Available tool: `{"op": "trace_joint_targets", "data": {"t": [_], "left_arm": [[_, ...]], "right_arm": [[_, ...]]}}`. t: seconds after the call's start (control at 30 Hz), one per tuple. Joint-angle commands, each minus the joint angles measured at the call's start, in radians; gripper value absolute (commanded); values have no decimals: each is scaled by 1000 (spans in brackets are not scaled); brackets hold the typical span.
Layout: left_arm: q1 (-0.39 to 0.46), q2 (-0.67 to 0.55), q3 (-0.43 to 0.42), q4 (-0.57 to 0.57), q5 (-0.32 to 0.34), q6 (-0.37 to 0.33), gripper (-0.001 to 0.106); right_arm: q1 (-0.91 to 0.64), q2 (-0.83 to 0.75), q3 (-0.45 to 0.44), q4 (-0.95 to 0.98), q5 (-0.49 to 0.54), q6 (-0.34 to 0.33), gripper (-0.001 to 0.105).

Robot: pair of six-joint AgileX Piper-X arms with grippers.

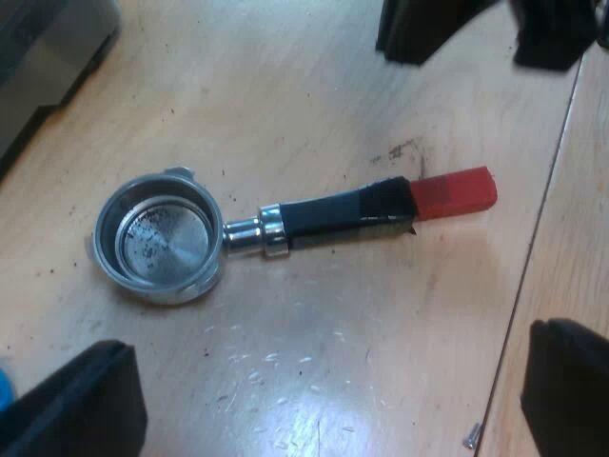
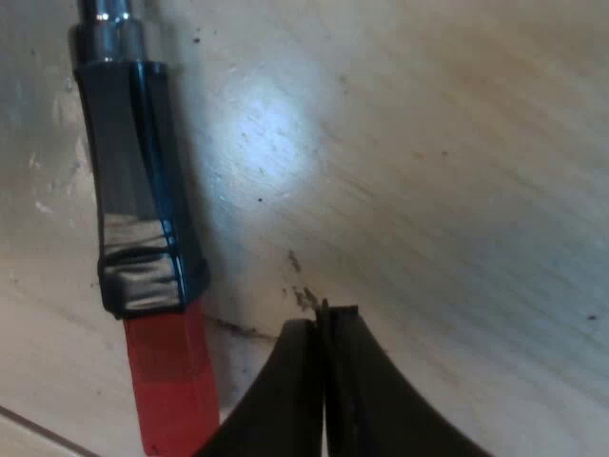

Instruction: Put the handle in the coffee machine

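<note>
The metal holder lies flat on the wooden table, its round basket (image 1: 157, 238) facing up with dark coffee specks inside. Its dark handle (image 1: 333, 214) ends in a red tip (image 1: 455, 190). My left gripper (image 1: 324, 409) hovers over the holder, open wide, with one finger (image 1: 86, 405) near the basket and nothing between the fingers. My right gripper (image 2: 324, 328) is shut on nothing, its tips close to the table beside the dark handle (image 2: 138, 171) and red tip (image 2: 171, 381), a small gap away. From the left wrist view, the right gripper (image 1: 428, 29) is beyond the red tip.
A grey machine body (image 1: 48, 48) stands beyond the basket. A seam (image 1: 538, 257) runs across the table past the red tip, with a small screw (image 1: 471, 438) by it. Coffee grounds (image 1: 404, 150) stain the wood near the handle. A blue sliver (image 1: 4, 390) is by my left finger.
</note>
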Motion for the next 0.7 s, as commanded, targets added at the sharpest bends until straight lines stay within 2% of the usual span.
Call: {"op": "trace_joint_targets", "data": {"t": [0.03, 0.13, 0.37, 0.5, 0.7], "left_arm": [[-6, 8, -4, -14, -19, 3, 82], [-6, 28, -2, -16, -93, 3, 82], [-6, 97, 3, -13, -102, 0, 82], [-6, 131, 3, -16, -175, 0, 82], [-6, 133, 3, 11, -220, -12, 82]], "right_arm": [[1, 47, 9, -37, -22, 19, 0], [1, 97, 9, -67, -43, 19, 0], [11, 198, 9, -115, -104, 25, 0], [61, 216, 9, -142, -116, 25, 0], [139, 260, -7, -207, -153, 101, 0]]}}
